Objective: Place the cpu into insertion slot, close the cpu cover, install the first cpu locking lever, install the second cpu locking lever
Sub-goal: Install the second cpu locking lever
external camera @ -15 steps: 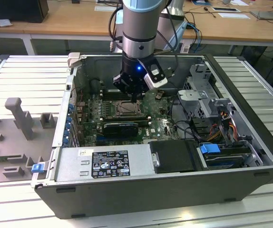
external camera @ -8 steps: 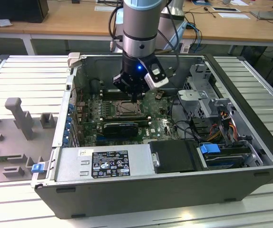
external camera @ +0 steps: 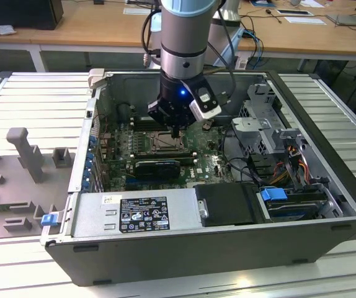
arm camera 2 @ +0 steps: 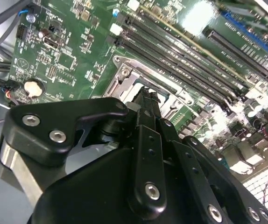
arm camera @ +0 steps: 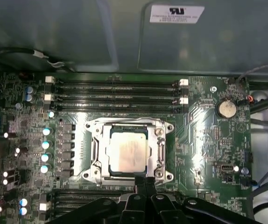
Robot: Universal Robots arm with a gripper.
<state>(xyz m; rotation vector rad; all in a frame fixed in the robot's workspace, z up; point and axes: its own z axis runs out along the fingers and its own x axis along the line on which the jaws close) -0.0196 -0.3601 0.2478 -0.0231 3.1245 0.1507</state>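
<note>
The hand (arm camera: 144, 183) has its fingers pressed together on nothing, tips at the near edge of the insertion slot (arm camera: 130, 151), seemingly to work the latch hardware there. Beyond them the cpu (arm camera: 128, 150) lies flat in the slot, with the cpu cover (arm camera: 161, 148) closed around it on the green board (arm camera: 208, 135).

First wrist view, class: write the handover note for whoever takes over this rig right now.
Gripper: shut, nothing held, its tip at the edge of the insertion slot.
Cpu: lying flat in the slot.
Cpu cover: appears to be down around the cpu.
Done: cpu placed, and the cover seems closed.
Left: both locking levers; I cannot tell whether either is latched.
</note>
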